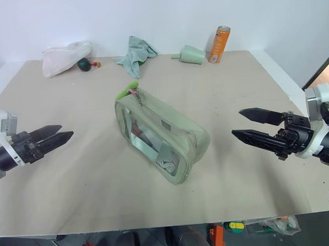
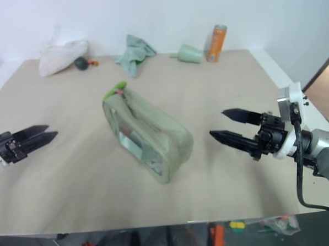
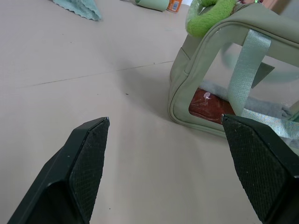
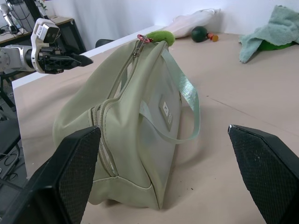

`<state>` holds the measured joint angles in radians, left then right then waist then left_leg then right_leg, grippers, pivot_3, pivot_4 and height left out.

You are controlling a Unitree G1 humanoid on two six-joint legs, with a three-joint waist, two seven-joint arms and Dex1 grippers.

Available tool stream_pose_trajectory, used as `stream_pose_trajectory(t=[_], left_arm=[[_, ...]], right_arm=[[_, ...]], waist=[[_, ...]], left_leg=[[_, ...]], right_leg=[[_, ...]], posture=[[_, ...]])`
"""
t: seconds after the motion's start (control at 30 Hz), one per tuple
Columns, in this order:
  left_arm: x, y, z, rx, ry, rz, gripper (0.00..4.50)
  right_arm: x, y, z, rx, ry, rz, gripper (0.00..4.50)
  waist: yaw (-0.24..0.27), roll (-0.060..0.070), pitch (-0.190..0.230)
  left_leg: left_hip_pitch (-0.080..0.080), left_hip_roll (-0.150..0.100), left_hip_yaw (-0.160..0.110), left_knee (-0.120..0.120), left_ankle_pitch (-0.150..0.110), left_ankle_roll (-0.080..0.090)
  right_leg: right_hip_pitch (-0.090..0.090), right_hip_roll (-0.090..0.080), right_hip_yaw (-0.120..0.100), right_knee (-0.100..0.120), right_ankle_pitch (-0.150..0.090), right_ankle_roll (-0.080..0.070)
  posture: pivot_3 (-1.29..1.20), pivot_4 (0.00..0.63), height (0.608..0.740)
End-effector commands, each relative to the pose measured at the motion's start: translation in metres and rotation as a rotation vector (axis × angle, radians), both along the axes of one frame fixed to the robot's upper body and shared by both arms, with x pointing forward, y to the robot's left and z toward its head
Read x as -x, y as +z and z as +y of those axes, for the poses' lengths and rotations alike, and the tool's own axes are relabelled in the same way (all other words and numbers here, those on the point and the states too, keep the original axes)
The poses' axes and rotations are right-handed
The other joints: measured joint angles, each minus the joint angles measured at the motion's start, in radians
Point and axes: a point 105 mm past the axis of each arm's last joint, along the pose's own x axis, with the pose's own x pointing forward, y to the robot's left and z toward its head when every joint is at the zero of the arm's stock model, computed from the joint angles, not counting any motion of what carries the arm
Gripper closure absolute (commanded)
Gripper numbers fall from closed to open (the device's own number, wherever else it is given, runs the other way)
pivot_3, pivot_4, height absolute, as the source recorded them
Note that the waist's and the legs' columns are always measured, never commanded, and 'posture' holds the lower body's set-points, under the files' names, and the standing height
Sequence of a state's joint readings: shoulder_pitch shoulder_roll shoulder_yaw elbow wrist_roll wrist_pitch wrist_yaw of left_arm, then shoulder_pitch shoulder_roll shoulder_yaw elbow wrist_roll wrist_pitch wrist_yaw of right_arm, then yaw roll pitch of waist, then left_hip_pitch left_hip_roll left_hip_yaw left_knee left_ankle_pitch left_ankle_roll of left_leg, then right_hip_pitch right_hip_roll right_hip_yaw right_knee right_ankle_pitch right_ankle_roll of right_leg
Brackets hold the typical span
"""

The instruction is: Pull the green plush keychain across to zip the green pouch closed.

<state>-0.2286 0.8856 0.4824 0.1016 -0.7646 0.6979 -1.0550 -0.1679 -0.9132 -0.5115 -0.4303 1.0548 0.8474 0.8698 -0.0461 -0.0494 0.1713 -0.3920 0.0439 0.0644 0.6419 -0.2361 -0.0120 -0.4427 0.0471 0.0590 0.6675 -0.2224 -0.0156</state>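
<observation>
— Beige worktop (image 1: 90, 176) under a white wall, nothing held on either side. The left gripper (image 1: 59, 137) hovers over the board with its fingers spread, empty, well apart from the green pouch (image 1: 171, 139). The right gripper (image 1: 252, 124) hangs on the other side, fingers also spread wide, empty, pointing in toward the pouch's near end.

— And the green plush keychain (image 1: 128, 87)?

— It sits at the pouch's far end, on top, joined to the zipper pull by a small pink link. The pouch lies slantwise in the middle of the worktop, clear panel and strap facing the left side.

— What could go wrong?

— As I judge it, the pouch is soft and loose on the board. Tugging the keychain with nothing bracing the other end would likely drag the whole pouch instead of running the zipper. The fuzzy ring is small, so a pinch could catch only fluff and slip off. The zipper bends round the corner near the right gripper, where the slider may jam.

— Anything behind?

— A white bag (image 1: 66, 57), a teal rag (image 1: 134, 54), a pale green cup (image 1: 192, 54) and an orange can (image 1: 220, 44) stand along the back, well clear.
</observation>
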Motion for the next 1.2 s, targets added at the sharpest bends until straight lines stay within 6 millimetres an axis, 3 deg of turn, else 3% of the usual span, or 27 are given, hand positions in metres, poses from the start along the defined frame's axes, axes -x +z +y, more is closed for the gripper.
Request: stream_pose_trajectory(t=[0.03,0.2,0.33,0.6,0.9,1.2], left_arm=[[-0.004,0.015,-0.003,-0.026,-0.005,-0.059,0.55],[-0.013,0.021,-0.024,-0.003,-0.053,-0.096,0.55],[-0.010,0.025,-0.035,-0.004,-0.096,-0.120,0.55],[0.005,0.044,-0.058,-0.023,-0.230,-0.249,0.55],[0.010,0.044,-0.067,-0.007,-0.249,-0.260,0.55],[0.010,0.041,-0.071,0.006,-0.238,-0.259,0.55]], right_arm=[[0.005,0.011,0.014,0.017,0.061,-0.064,0.00],[0.011,0.024,0.049,-0.007,0.227,-0.112,0.00],[0.015,0.024,0.064,0.024,0.298,-0.117,0.00],[0.026,0.044,0.104,0.052,0.496,-0.135,0.00],[0.015,0.015,0.116,0.335,0.460,-0.122,0.00],[0.004,-0.010,0.124,0.456,0.418,-0.096,0.00]], waist=[[0.000,0.000,0.000],[-0.001,0.000,0.000],[0.000,0.000,0.000],[0.000,-0.001,0.000],[0.000,-0.001,0.000],[0.001,-0.001,0.000]], left_leg=[[0.000,0.000,0.000,0.000,0.000,0.000],[0.001,0.000,0.000,0.001,0.001,0.000],[0.000,0.001,0.000,0.001,0.000,0.000],[0.000,0.000,0.000,0.001,0.000,-0.001],[-0.002,0.000,0.000,0.002,0.000,0.000],[-0.002,0.000,-0.001,0.003,0.000,0.000]], right_leg=[[0.000,0.000,0.000,0.000,0.000,0.000],[0.001,0.000,0.000,0.000,0.002,0.001],[0.000,0.001,0.000,0.000,0.001,0.001],[0.000,0.000,0.000,0.000,0.001,0.001],[0.000,-0.001,0.000,0.000,0.001,0.001],[0.000,0.000,-0.001,0.000,0.001,0.001]], posture=[[0.00,0.150,0.740],[0.00,0.150,0.740],[0.00,0.150,0.740],[0.00,0.150,0.740],[0.00,0.150,0.740],[0.00,0.150,0.740]])
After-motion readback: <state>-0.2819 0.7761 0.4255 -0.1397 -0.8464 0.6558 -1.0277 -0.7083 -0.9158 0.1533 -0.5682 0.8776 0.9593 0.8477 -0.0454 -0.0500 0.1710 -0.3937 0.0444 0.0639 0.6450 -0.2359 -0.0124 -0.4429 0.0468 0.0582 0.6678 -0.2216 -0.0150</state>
